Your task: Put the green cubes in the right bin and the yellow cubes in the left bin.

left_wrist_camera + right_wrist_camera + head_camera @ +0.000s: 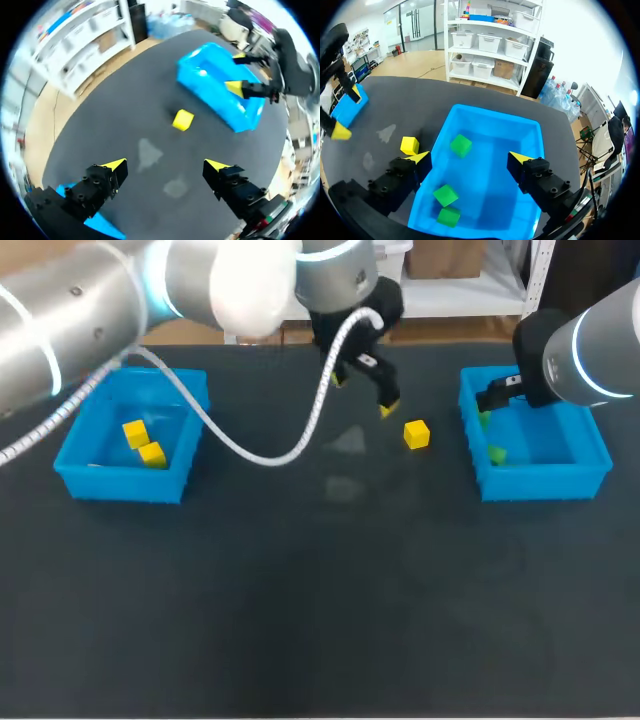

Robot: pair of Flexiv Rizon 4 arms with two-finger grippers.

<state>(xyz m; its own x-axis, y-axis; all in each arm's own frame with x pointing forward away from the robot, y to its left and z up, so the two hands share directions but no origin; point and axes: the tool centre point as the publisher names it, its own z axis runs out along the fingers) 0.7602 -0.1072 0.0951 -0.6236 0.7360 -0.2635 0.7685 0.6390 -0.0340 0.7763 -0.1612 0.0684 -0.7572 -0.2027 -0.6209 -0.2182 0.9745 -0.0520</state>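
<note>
One yellow cube [417,434] lies on the dark table between the bins. My left gripper [364,395] hangs open just up and left of it; in the left wrist view the yellow cube [183,120] sits ahead of the empty left gripper [166,165]. The left bin [75,455] holds two yellow cubes [135,432]. My right gripper [470,157] stands open and empty over the right bin [532,140], which holds three green cubes [461,145]. The right gripper [497,398] is above that right bin's [590,455] left wall.
The black table mat [320,600] runs wide and flat in front of both bins. My left arm's white cable [270,452] loops down over the mat between the left bin and the gripper. From the right wrist, the yellow cube [410,145] lies just outside the bin wall.
</note>
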